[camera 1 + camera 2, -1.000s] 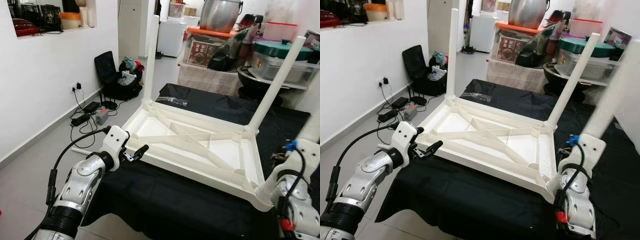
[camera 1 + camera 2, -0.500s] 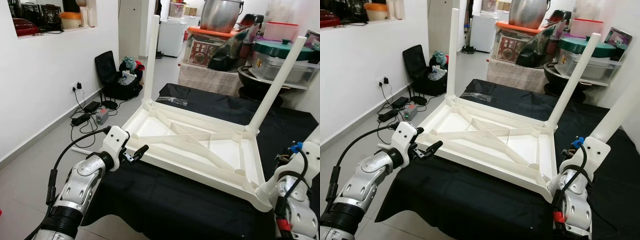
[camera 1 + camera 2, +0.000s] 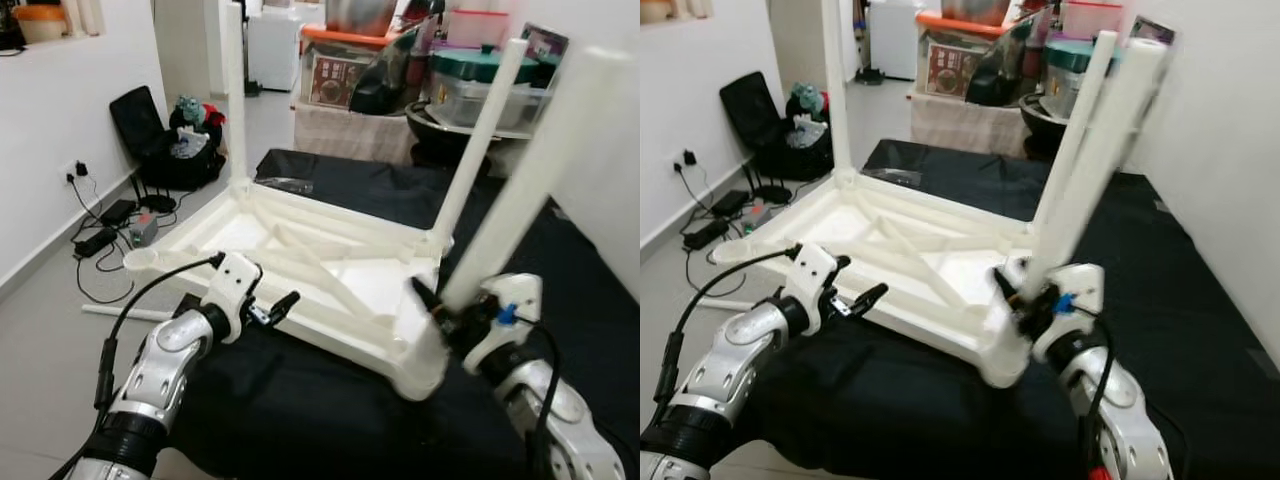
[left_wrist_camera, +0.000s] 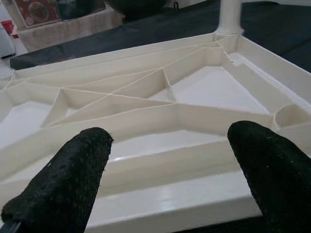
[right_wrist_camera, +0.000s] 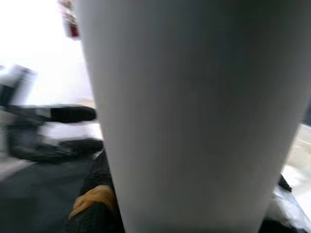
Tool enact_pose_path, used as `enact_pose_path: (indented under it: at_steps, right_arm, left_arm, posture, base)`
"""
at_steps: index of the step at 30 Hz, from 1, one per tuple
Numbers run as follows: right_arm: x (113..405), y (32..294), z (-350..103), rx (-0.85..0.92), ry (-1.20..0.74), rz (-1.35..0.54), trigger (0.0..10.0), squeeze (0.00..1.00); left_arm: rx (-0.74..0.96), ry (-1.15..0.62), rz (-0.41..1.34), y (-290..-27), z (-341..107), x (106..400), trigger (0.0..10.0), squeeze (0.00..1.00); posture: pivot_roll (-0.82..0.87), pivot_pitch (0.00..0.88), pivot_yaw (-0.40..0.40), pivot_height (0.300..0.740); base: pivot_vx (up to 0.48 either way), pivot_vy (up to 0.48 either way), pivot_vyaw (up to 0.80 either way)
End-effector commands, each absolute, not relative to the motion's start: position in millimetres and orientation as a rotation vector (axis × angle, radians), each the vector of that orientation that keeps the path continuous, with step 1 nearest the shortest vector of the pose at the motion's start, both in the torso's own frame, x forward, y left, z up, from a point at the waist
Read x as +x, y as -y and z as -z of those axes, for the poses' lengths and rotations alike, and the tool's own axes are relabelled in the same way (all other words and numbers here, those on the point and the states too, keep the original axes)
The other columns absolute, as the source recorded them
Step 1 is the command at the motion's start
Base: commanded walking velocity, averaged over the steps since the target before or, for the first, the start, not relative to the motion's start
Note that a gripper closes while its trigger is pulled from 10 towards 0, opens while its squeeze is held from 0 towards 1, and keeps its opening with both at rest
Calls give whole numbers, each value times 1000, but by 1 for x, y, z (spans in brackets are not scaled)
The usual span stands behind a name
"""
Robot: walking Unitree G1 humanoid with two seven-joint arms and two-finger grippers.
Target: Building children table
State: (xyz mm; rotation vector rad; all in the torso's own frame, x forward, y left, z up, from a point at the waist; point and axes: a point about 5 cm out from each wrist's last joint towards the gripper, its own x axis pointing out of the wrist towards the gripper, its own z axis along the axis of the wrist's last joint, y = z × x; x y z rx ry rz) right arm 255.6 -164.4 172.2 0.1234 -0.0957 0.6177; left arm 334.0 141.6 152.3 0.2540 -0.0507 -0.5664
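Leg: my right gripper [image 3: 440, 305] clamps the long white plastic leg [image 3: 530, 170], tilted, foot over the upturned white tabletop's [image 3: 330, 270] near right corner socket.
Left gripper [image 3: 283, 303]: spread wide, holding nothing, at the tabletop's near edge.

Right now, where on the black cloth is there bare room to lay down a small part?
Bare black cloth lies to the right of the upturned table top, toward the white wall. Crowded: the near corner, where the right gripper holds a leg.
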Motion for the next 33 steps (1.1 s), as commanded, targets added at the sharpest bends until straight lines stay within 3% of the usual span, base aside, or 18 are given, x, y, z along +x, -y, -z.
enact_pose_path:
  at_steps: [1, 7, 14, 23, 28, 33]
  right_arm:
    - [243, 150, -142, 187, -83, -749, 10000, 0]
    - [232, 143, -136, 155, -98, -897, 10000, 0]
    - [243, 152, -130, 128, -104, -789, 10000, 0]
    - [232, 148, -121, 123, -134, -802, 10000, 0]
    - [241, 156, -107, -8, -232, -702, 10000, 0]
    - [262, 177, -94, -93, -320, -367, 10000, 0]
  left_arm:
    - [262, 20, 568, -144, -147, 333, 10000, 0]
    - [262, 17, 566, -145, -147, 333, 10000, 0]
    - [266, 15, 562, -147, -147, 333, 10000, 0]
    - [263, 11, 564, -147, -146, 333, 10000, 0]
    - [264, 12, 564, -147, -146, 334, 10000, 0]
    - [262, 12, 561, -146, -145, 333, 10000, 0]
  posture:
    - [38, 0, -50, 740]
    - [45, 0, -51, 740]
    - [47, 0, -51, 740]
    - [42, 0, -46, 740]
    - [40, 0, -48, 740]
    - [41, 0, -53, 740]
  base:
    - [0, 0, 0]
    - [0, 0, 0]
    - [0, 0, 0]
    - [0, 0, 0]
    - [0, 0, 0]
    - [0, 0, 0]
